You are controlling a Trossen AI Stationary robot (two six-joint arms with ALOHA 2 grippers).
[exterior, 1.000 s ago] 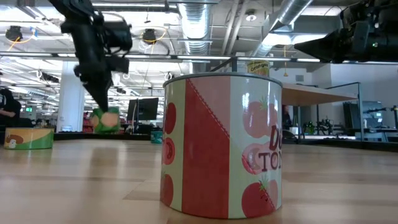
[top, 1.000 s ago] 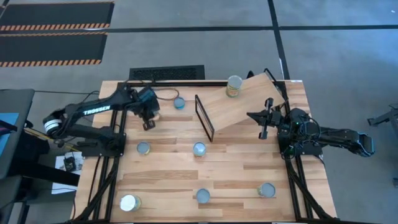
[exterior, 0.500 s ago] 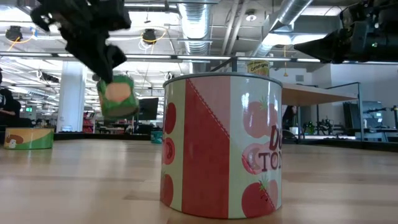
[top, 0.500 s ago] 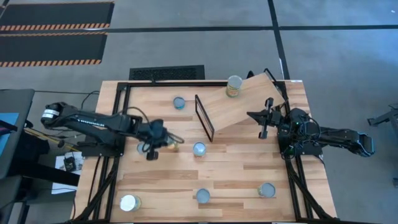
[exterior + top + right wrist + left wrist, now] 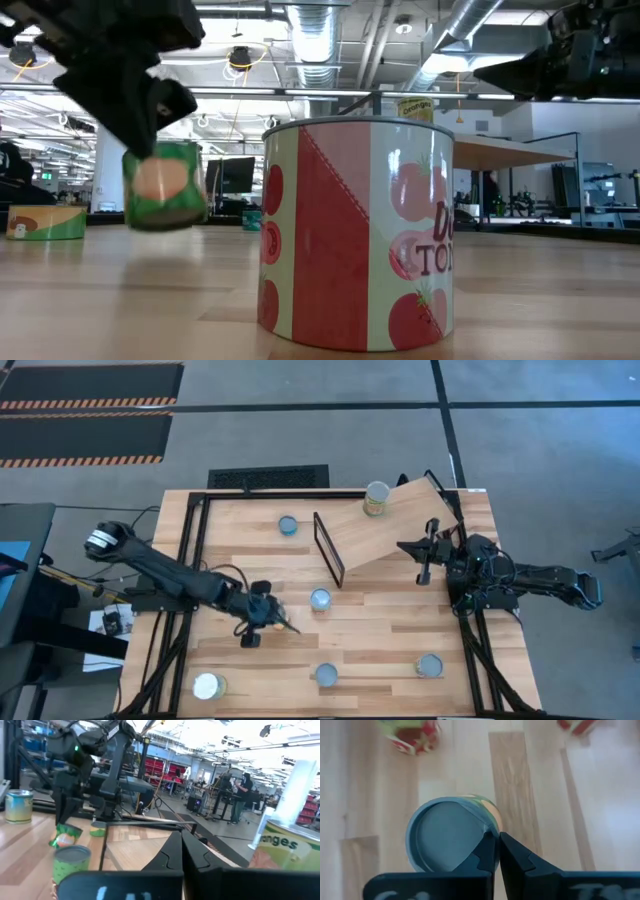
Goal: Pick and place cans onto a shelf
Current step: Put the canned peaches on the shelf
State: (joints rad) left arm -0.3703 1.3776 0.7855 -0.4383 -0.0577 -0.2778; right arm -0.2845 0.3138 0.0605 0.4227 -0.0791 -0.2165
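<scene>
Left gripper (image 5: 496, 851) jaws pinch green can (image 5: 451, 839) rim.

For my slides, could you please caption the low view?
Left gripper carries a green can above the tabletop.

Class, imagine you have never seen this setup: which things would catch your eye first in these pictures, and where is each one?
First, the big red-and-white tomato can filling the middle of the low view, standing upright on the table. Next, the left end effector, out over the table's near-left part, gripping a green-labelled can by its rim. Then the slanted wooden shelf at the far right, with one can on it.
</scene>
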